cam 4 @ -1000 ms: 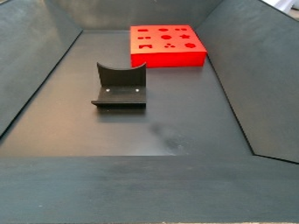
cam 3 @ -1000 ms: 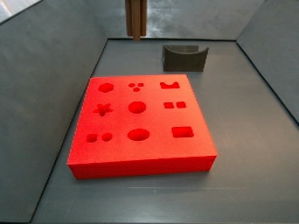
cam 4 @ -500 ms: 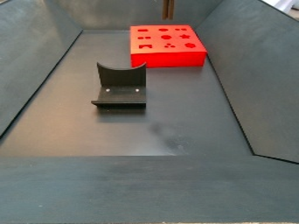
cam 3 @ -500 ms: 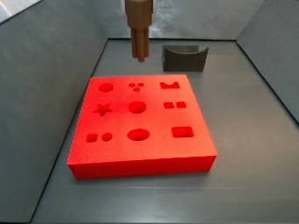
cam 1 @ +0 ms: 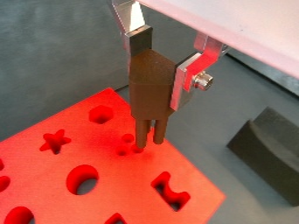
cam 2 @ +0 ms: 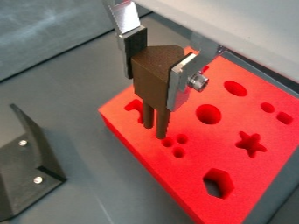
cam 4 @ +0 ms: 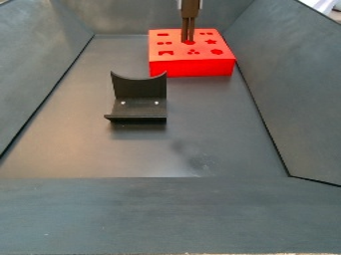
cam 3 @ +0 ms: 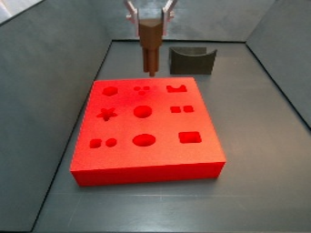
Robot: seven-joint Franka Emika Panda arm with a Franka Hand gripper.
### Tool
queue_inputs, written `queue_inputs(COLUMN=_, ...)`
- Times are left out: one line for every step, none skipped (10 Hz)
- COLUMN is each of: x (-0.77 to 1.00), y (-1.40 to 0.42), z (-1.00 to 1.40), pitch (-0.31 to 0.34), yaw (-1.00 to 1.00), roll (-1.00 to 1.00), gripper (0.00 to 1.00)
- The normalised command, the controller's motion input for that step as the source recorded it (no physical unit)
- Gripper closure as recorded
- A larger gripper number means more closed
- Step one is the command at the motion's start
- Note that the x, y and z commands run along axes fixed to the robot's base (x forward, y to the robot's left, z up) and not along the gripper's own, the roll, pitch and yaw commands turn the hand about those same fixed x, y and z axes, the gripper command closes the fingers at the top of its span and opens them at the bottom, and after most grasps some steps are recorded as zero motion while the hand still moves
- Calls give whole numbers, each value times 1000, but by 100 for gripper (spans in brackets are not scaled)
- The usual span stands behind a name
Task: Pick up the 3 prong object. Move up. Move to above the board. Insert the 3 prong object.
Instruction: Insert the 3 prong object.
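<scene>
Lowered end effector (cam 1: pixel 156 74) clamping 3 prong object (cam 1: pixel 149 92), prongs just above board (cam 1: pixel 70 153) near its edge

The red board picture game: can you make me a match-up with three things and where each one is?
Things:
1. 3 prong object
2. board
3. fixture

Places:
A. lying flat on the floor, full of shaped holes
B. standing on the floor away from the hand
C. held in the hand, prongs pointing down over the three-dot holes

Pairs: 1-C, 2-A, 3-B
</scene>
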Motion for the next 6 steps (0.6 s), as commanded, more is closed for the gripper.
queue_inputs(x=-77, y=-137, z=-586, pitch=-49, yaw=37, roll=143, gripper=100)
queue_inputs(x=-51, y=-120, z=-571, pitch=-64, yaw=23, roll=124, gripper=100)
queue_inputs(x=-83, y=-54, z=-360, pitch=-39, yaw=14, roll=101, gripper=100)
queue_inputs(x=-157, y=-57, z=-397, pitch=-66, yaw=14, roll=107, gripper=100)
queue_inputs(x=-180, y=-103, z=-460, pitch=-76, yaw=34, roll=124, gripper=100)
queue_inputs(x=-86, y=-49, z=-223, pitch=-70, yaw=29, roll=7, gripper=100)
